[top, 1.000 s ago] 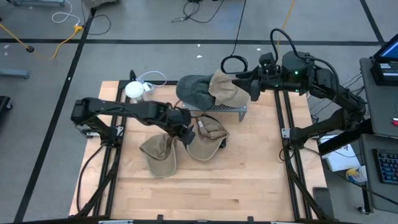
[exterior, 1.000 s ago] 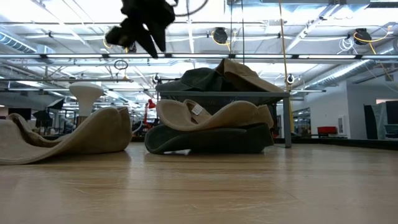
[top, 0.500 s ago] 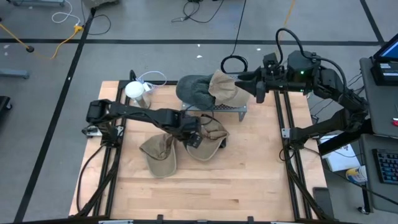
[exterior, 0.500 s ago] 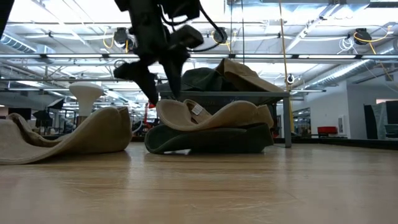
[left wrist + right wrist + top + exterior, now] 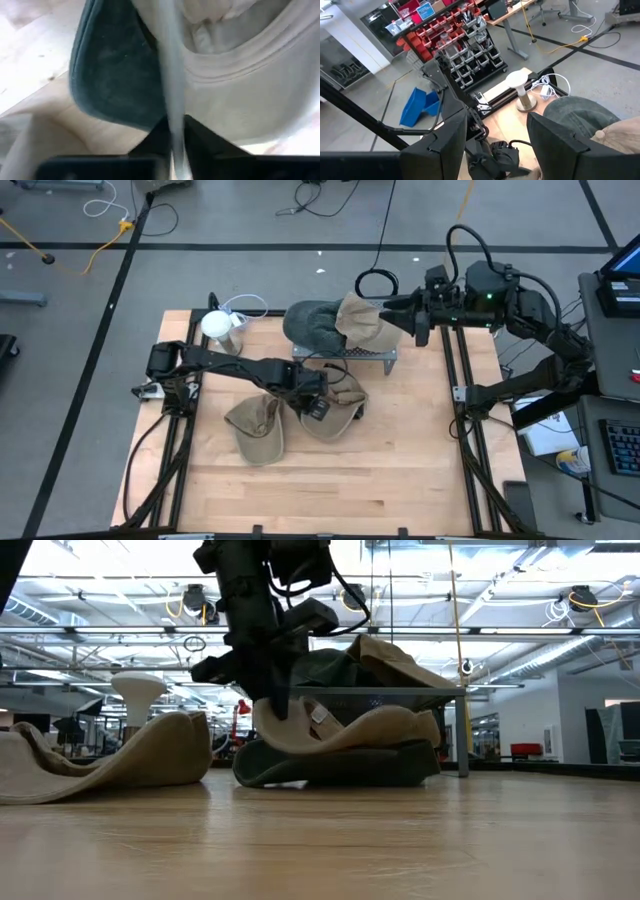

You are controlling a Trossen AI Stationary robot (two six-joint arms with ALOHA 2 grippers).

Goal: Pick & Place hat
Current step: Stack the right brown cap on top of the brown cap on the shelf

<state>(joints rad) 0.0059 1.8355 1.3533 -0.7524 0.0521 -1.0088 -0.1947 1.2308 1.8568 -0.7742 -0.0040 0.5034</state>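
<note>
A tan hat [image 5: 342,392] lies upside down on a dark hat [image 5: 340,765] near the table's middle. My left gripper [image 5: 312,402] stands over its left edge, shut on it; it also shows in the low view [image 5: 275,708]. A second tan hat [image 5: 255,428] lies on the table to the left. A dark green hat [image 5: 312,325] and another tan hat [image 5: 365,322] sit on a metal rack [image 5: 385,358] at the far side. My right gripper [image 5: 407,322] hovers open just right of the rack's hats, touching nothing. My left gripper pinches the upturned edge of the tan hat's brim [image 5: 172,112] between its two fingers [image 5: 157,137], coming from above and pointing down. The thin edge runs up between the fingers. The hat still rests on the dark hat [image 5: 110,75] beneath it.
A white mushroom-shaped stand [image 5: 216,325] with a white cable stands at the far left of the table. The rack's leg [image 5: 462,730] is on the right behind the stacked hats. Bare wood lies along the near edge [image 5: 330,500].
My left gripper has moved toward the table's right and come down from above the gap between the two lying hats onto the stacked tan hat's left edge. Its fingers, spread half a second ago, now stand close on that edge. The hats have not shifted.
</note>
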